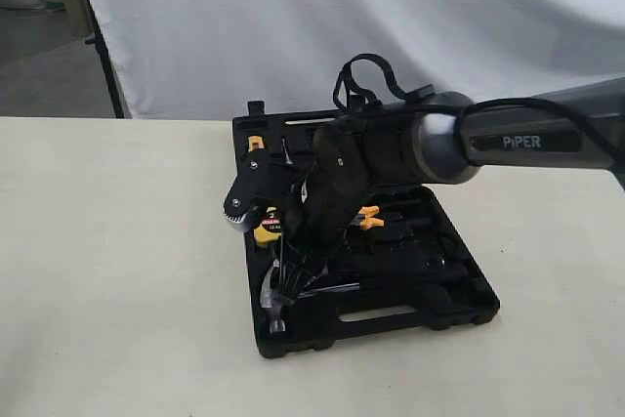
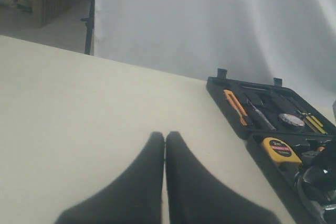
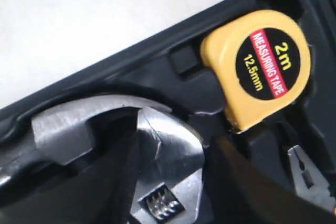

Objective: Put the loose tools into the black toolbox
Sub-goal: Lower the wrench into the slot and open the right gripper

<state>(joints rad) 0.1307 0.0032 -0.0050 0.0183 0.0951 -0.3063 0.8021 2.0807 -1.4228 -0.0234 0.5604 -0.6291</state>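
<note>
Over handle-slot half of large black plastic hinged toolbox (image 1: pixel 459 305), my right gripper (image 3: pixel 173 192) straddles head of silver adjustable wrench (image 3: pixel 170 156), just beside steel claw hammer (image 3: pixel 73 124). Cannot tell whether I'm clamping it; wrench handle direction hidden. Left gripper (image 2: pixel 165 145) closed, empty, well apart over pale table (image 2: pixel 79 103).

Right arm (image 1: pixel 459 148) grey-black — white "PiPER" lettering, looped black cable (image 1: pixel 366 58).

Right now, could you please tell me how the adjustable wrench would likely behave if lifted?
The adjustable wrench looks like solid steel, so probably stiff and heavy for its size. Its polished head may prove slippery. Being flat-sided, it seems unlikely to roll.
</note>
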